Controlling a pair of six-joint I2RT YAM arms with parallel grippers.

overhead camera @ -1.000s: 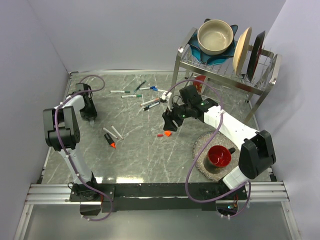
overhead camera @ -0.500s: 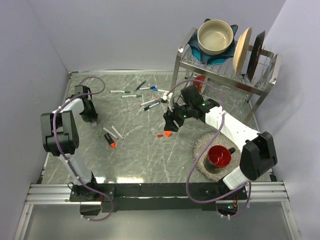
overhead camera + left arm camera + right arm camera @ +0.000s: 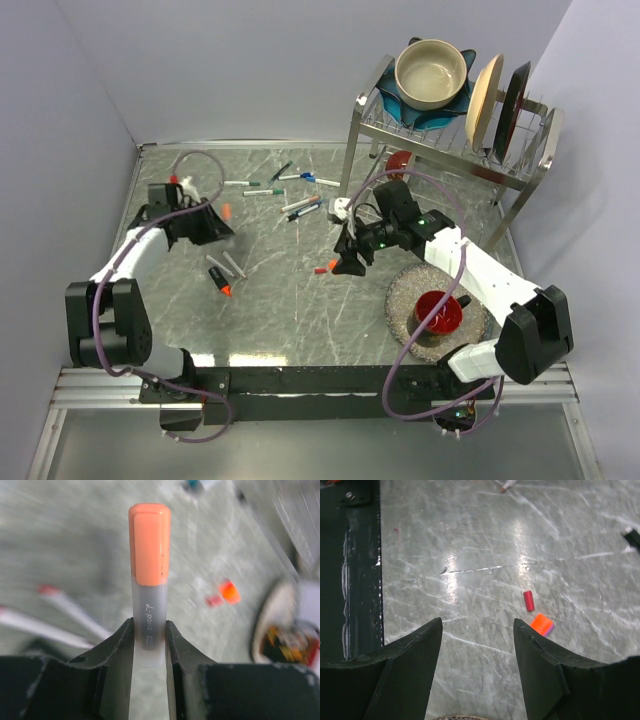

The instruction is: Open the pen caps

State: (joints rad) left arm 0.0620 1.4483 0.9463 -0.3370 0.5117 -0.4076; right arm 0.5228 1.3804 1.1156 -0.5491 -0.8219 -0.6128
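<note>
Marbled tabletop (image 3: 300, 320), overhead: left gripper (image 3: 212, 226) at 9 o'clock, right gripper (image 3: 350, 262) central; left wrist: jaws pinch a frosted marker barrel (image 3: 149, 630), orange cap (image 3: 149, 545) on at 12 o'clock; right wrist: jaws wide, empty; tugging the cap could slide the smooth barrel free.

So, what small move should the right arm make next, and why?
Probably bring the open right gripper over to the orange cap: the left gripper holds that marker with its cap still on, and the right one is empty.

Tool (image 3: 477, 621) spread wide — red cap (image 3: 528, 600) beside orange cap (image 3: 541, 625).
</note>
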